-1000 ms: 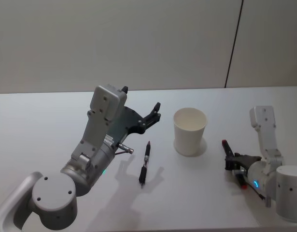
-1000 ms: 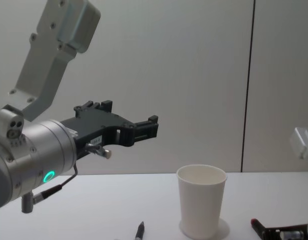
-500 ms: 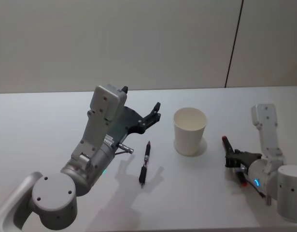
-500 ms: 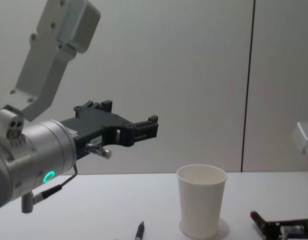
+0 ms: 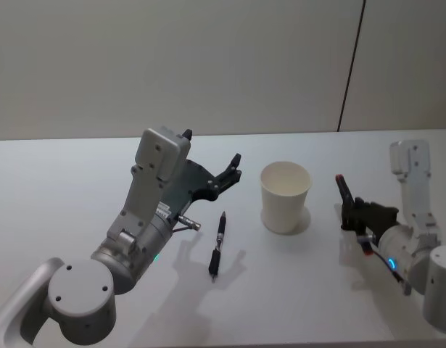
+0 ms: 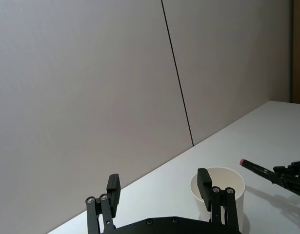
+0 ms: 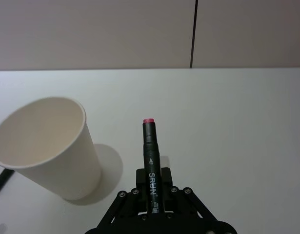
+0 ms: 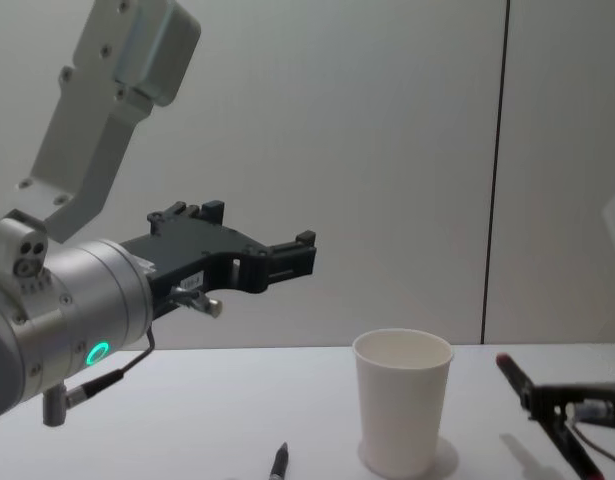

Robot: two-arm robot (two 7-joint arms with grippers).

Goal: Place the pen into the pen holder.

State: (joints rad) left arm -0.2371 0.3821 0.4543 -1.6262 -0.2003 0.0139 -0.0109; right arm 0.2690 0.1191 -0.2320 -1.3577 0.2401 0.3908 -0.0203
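The right gripper [image 5: 353, 212] is pinching the marker pen [image 5: 344, 191] around its middle, holding it tilted above the desk [image 5: 63, 174], red end up, toward the right edge; the pen holder [image 5: 285, 197] is standing mid-desk just left of it; the left gripper [image 5: 235, 168] is hovering with fingers spread, above a black pen [image 5: 218, 245] lying flat.

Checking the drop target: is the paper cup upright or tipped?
Upright. The pen holder stands on its base on the table, rim on top, mouth facing upward.
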